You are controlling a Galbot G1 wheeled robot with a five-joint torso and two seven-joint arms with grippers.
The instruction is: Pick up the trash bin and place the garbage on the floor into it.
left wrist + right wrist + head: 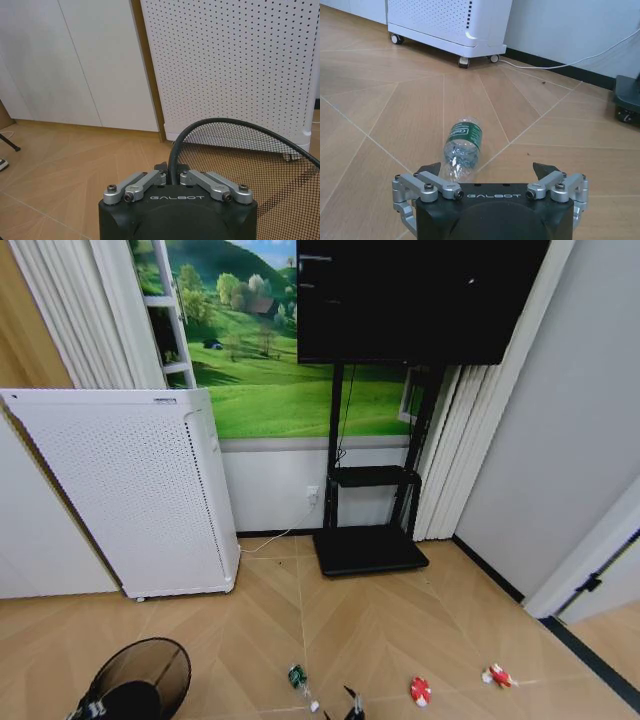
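Clear plastic is what lies just ahead of the right gripper point(492, 172): the bottle point(462, 147) with its green label rests on its side on the floor point(380, 125). Its near end is still outside the gap, beyond and below the spread fingers point(431, 169). Its long axis runs away from the gripper, roughly in line with the reach and slanted a little, so the fingers would close across its width. They are spread wide and grasp nothing. In the head view this gripper point(352, 706) shows low at the near edge, with the bottle point(299, 680) just to its left.

The left gripper point(171, 172) is clenched on the rim of the trash bin point(240, 165), the black wire hoop passing between its fingers and the mesh wall opening out beyond. In the head view the trash bin point(140, 680) is at the near left, its mouth tilted up towards the camera, probably held off the floor though that is hard to confirm.

Farther right lie the two red-and-white wrappers point(420, 690), the second point(497, 675) well apart from the bottle. The right arm is clearly the nearer to all three. Beyond stand the white air purifier point(130, 490) and the black TV stand point(370, 510).
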